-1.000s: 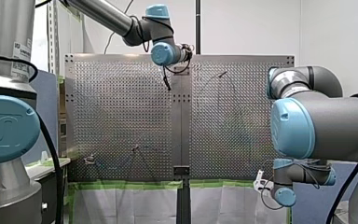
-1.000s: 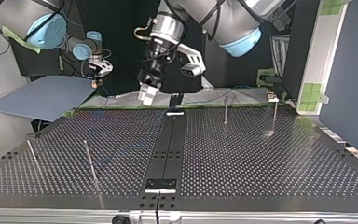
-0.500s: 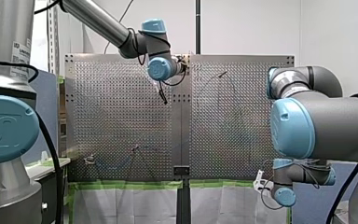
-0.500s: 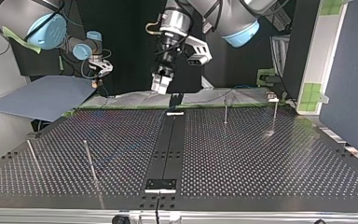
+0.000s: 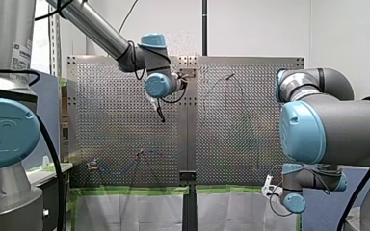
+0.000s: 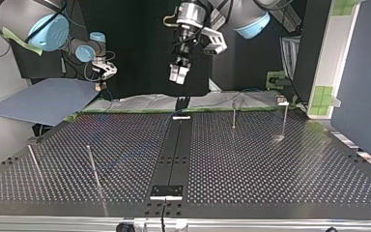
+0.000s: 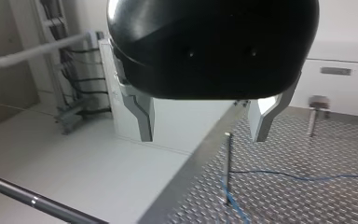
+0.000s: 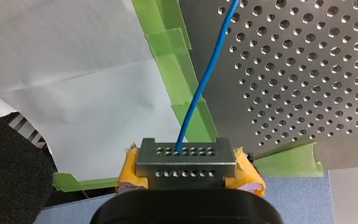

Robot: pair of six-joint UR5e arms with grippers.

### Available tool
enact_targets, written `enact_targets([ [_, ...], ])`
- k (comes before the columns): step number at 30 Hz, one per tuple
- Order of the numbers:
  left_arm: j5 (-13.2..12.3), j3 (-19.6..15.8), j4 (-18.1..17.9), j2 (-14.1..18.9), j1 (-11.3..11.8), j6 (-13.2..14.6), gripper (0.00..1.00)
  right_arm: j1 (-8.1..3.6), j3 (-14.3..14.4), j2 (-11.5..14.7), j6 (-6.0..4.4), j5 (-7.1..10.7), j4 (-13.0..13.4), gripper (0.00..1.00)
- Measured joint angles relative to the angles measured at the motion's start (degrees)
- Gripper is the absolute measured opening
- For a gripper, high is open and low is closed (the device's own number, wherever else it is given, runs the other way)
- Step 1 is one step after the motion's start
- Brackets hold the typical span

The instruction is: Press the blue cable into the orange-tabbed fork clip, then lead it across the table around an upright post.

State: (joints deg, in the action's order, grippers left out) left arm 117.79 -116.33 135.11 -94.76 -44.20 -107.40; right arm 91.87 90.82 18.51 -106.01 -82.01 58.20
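Blue cable [image 8: 205, 79] leaves my right claw [image 8: 185, 151], out of a perforated metal block between its yellow pads [image 8: 249, 175], and crosses green tape [image 8: 168, 42] onto the perforated metal desk [image 8: 307, 70]. In the left wrist view it lies on the desk, reaching a thin upright post [image 7: 228, 168] and bending there. My left claw [image 7: 203, 126] hangs above the desk's edge with its metal fingers spread.

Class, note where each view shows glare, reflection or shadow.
Top view: a bright glint on the table beside a post, posts faintly mirrored. Left wrist view: my left gripper dark against a bright room. Right wrist view: blue cable evenly lit.
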Motion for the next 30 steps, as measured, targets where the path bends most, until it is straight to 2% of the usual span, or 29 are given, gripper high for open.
enact_targets([
  [7,1.01,-3.67,-0.27,-1.62,0.09,0.28,1.0,0.08,-0.03,0.0,0.0,0.0,0.0,0.0],
  [18,1.02,-9.5,-2.96,-7.28,1.35,1.64,1.0,0.25,-0.05,0.0,0.07,0.0,0.03,0.0],
  [23,0.41,-12.11,-3.67,-8.83,2.32,2.46,1.0,0.28,-0.06,0.0,0.08,0.0,0.0,0.0],
  [30,-1.37,-15.87,-4.92,-9.05,4.67,3.2,1.0,0.28,-0.06,0.0,0.01,0.0,0.0,0.0],
])
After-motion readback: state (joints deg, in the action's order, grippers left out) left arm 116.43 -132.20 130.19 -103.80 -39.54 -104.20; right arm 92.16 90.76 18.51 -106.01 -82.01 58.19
